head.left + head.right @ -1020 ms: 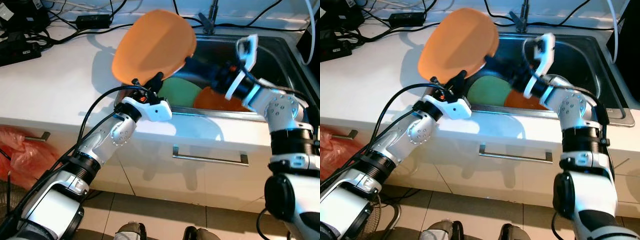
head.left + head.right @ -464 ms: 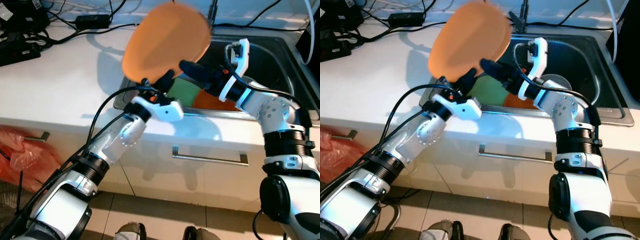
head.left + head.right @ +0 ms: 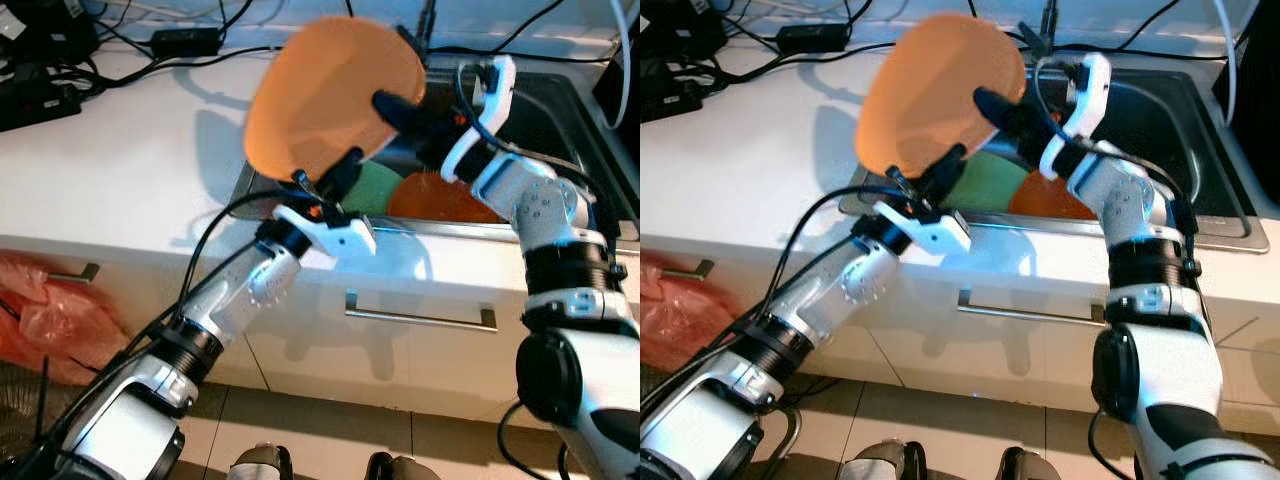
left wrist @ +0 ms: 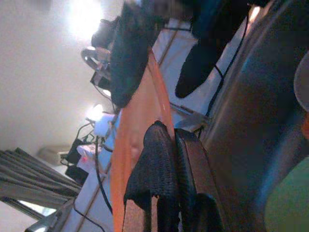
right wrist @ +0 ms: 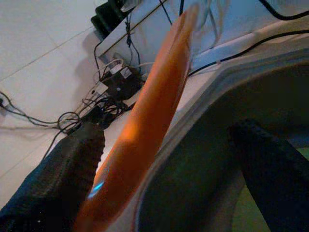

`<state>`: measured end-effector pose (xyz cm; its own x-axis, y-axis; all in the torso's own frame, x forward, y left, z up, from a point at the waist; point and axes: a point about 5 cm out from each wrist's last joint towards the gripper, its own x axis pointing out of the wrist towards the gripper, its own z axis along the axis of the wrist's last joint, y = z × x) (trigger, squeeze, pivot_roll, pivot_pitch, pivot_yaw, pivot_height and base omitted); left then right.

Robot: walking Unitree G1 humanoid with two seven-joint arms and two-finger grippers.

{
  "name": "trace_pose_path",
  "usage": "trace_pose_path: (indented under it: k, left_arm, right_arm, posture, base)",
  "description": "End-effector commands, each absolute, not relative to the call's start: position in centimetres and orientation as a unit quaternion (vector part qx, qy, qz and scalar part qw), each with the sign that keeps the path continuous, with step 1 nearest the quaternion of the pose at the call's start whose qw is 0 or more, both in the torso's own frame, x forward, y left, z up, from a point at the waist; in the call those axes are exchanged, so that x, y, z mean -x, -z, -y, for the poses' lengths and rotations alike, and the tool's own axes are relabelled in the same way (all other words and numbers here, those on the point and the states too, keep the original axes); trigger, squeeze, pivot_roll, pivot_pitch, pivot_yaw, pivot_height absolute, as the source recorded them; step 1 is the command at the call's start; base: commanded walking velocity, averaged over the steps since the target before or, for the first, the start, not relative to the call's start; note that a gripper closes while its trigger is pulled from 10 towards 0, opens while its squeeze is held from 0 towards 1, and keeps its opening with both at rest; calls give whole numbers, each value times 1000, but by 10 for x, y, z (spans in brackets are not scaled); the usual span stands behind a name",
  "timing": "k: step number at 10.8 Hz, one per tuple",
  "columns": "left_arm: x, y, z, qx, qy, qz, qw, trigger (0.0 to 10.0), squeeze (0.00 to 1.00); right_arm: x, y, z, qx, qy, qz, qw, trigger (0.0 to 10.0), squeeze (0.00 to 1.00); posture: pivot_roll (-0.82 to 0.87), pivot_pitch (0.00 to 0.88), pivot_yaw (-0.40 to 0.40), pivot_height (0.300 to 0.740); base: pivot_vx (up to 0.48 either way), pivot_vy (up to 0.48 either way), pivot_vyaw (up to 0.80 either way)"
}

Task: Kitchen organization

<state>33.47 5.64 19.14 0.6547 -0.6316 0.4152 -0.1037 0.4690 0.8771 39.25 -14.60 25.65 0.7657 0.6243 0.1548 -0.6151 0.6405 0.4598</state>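
A large orange plate [image 3: 330, 100] is held up on edge over the left rim of the steel sink [image 3: 560, 110]. My left gripper [image 3: 335, 175] is shut on the plate's lower rim; the left wrist view has the rim [image 4: 140, 121] pinched between its fingers. My right gripper [image 3: 395, 105] is open at the plate's right edge. In the right wrist view its fingers [image 5: 63, 169] stand wide apart on either side of the plate [image 5: 154, 111] and do not touch it. A green plate [image 3: 375, 190] and another orange plate [image 3: 440, 200] lie in the sink.
The white counter [image 3: 120, 170] runs to the left of the sink, with black power adapters [image 3: 185, 40] and cables along its back. A tap [image 3: 428, 30] stands behind the sink. A red plastic bag [image 3: 45, 320] sits low on the left by the cabinet front.
My right gripper has moved a little, level above the sink, and come to the plate's right edge, one finger on each side. My left gripper has carried the plate a little to the right.
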Motion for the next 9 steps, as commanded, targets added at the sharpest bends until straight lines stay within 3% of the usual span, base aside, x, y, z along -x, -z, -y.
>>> trace_pose_path:
  k: [1,3,4,9]
  left_arm:
    - [-328,-205,-49,-471,162,426,755,0,0]
    - [-326,-205,-46,-471,166,436,749,0,0]
    - [-325,-206,-46,-470,167,439,747,0,0]
    - [-324,-206,-43,-469,164,447,744,0,0]
  right_arm:
    - [-396,-260,145,-251,-338,-11,907,10000,0]
    - [-398,-258,140,-254,-342,-33,904,9490,0]
    - [-399,-254,137,-255,-339,-49,904,0,0]
    - [-401,-250,141,-251,-335,-61,906,0,0]
  posture:
    - [68,120,12,740]
    - [67,121,8,740]
    - [64,121,3,740]
    - [62,118,-1,740]
  base:
    - [0,0,0]
    - [0,0,0]
    - [0,0,0]
    - [0,0,0]
